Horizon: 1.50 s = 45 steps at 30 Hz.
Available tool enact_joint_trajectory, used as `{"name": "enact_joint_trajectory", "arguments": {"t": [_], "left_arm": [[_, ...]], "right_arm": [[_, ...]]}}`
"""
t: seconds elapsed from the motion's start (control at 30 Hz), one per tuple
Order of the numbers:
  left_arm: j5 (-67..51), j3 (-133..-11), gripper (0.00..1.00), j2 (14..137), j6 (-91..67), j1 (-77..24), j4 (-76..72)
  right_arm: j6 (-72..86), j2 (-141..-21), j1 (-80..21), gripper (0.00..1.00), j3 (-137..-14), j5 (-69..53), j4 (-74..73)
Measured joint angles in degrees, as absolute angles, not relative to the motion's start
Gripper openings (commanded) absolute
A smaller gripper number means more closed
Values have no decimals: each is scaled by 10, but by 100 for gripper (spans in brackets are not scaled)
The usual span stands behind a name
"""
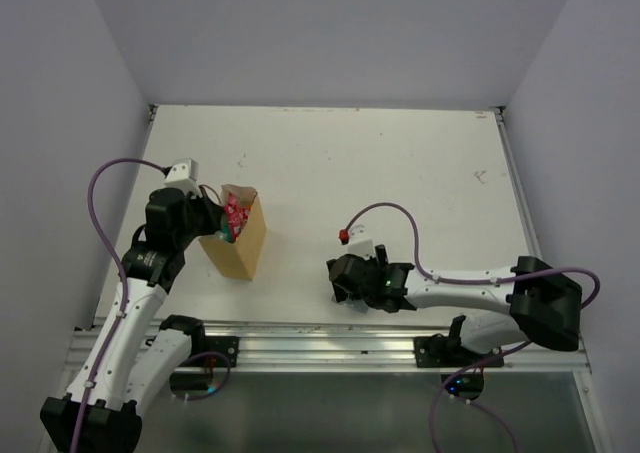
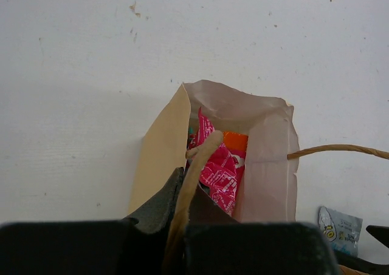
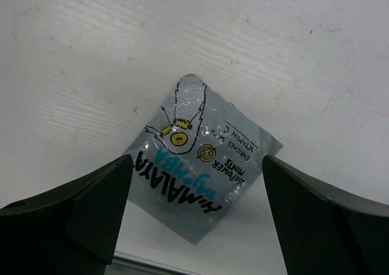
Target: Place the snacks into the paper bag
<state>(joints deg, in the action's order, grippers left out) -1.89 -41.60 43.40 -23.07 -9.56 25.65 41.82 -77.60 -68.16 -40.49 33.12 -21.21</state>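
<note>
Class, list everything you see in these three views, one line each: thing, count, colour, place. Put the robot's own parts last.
table: one, white, under everything.
paper bag: one, tan, upright and open, on the table's left part.
snacks: at least one, red-pink with orange behind, inside the paper bag; exact count hidden.
silvery-blue packet: one, flat on the table near its front edge.
left arm: one, white and black, purple cable.
right arm: one, white and black, purple cable.
left end effector: one, black, shut on the paper bag's near rim.
right end effector: one, black, open, over the silvery-blue packet.
</note>
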Motion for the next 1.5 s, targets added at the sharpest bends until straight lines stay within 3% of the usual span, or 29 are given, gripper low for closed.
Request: {"name": "enact_joint_trajectory", "arguments": {"t": [0.27,0.37,0.4,0.5,0.57,0.6,0.73,0.9,1.03,1.27,1.5], "left_arm": [[-19,-416,0,435,-231,-96,255],[-19,-416,0,435,-231,-96,255],[-19,-416,0,435,-231,-96,255],[-19,-416,0,435,-231,-96,254],[-19,-416,0,435,-231,-96,254],[-19,-415,0,435,-231,-96,254],[-19,-415,0,435,-231,-96,253],[-19,-415,0,435,-231,-96,253],[-19,-415,0,435,-231,-96,253],[-22,-415,0,438,-230,-96,251],[-27,-415,0,439,-230,-96,248]], "right_arm": [[446,-804,-681,94,-358,302,-168],[450,-823,-681,90,-356,299,-128],[449,-827,-681,77,-355,303,-117],[444,-843,-681,54,-356,315,-88],[443,-851,-680,44,-358,320,-72],[443,-854,-680,26,-359,320,-65],[452,-857,-679,2,-361,310,-51],[446,-859,-679,0,-393,300,-105],[399,-848,-681,0,-488,328,-219],[225,-831,-681,0,-795,397,-232],[104,-994,-681,0,-1071,367,-174]]}}
